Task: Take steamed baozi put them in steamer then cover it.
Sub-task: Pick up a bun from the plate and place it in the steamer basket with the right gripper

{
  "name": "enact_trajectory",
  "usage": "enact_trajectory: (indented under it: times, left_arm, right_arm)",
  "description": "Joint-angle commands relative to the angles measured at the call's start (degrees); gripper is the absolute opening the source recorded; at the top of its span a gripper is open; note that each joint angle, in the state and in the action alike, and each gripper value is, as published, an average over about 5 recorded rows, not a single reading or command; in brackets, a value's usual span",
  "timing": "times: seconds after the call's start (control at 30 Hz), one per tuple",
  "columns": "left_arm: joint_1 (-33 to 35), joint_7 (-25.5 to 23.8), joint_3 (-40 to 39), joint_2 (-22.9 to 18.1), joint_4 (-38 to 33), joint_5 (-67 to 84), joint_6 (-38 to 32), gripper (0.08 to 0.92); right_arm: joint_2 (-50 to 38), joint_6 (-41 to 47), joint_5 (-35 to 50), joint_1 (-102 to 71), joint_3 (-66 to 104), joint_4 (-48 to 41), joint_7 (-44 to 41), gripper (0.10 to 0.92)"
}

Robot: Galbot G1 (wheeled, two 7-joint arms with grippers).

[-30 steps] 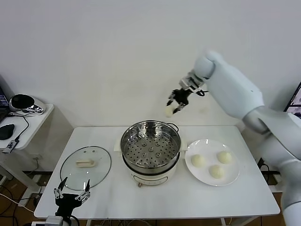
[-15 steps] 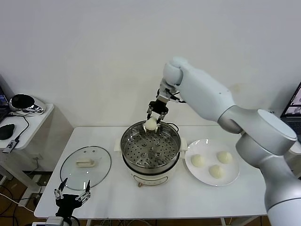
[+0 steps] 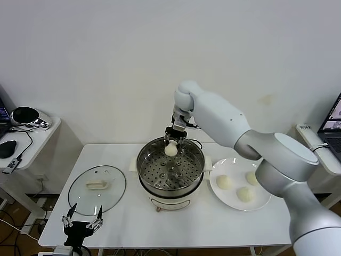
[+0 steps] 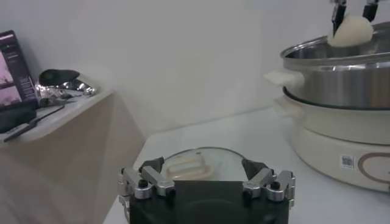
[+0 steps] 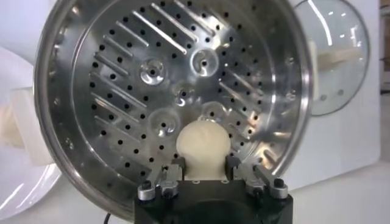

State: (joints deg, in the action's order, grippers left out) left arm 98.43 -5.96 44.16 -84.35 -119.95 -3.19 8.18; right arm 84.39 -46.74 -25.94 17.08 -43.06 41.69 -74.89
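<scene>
My right gripper (image 3: 171,143) is shut on a cream-white baozi (image 3: 170,150) and holds it over the far part of the steamer (image 3: 170,169), just above the perforated tray. In the right wrist view the baozi (image 5: 203,148) sits between the fingers (image 5: 177,165) over the tray (image 5: 170,79). Three more baozi (image 3: 224,182) (image 3: 253,177) (image 3: 245,194) lie on the white plate (image 3: 265,201) right of the steamer. My left gripper (image 3: 81,221) is open and empty at the table's front left corner, near the glass lid (image 3: 97,189).
The glass lid with a cream handle (image 4: 190,165) lies flat on the table left of the steamer. A side table (image 3: 24,140) with a dark device stands at the far left. A laptop (image 3: 333,118) is at the right edge.
My right arm has swung left from above the plate side and lowered the baozi over the steamer's far rim. The left arm has not moved.
</scene>
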Motion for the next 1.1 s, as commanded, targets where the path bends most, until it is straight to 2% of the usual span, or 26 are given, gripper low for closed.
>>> enact_trajectory:
  times: [0.03,0.73,0.83,1.1]
  left_arm:
    - [0.0,0.0,0.0,0.0,0.1,0.0,0.0,0.823]
    - [-0.3,0.1,-0.4,-0.3,0.6,0.0,-0.1,0.823]
    - [-0.3,0.1,-0.3,-0.2,0.6,0.0,-0.1,0.823]
    - [-0.3,0.0,-0.3,-0.2,0.6,0.1,-0.1,0.823]
  right_arm:
    - [0.5,-0.9,-4.4,-0.9,-0.3,-0.3,2.3,0.503]
    - [1.3,-0.8,-5.2,-3.4,0.3,-2.2,4.1,0.513]
    - [1.3,-0.8,-5.1,-3.4,0.4,-2.2,4.5,0.567]
    - [0.8,-0.7,-3.0,-2.4,2.0,-0.9,1.6,0.779]
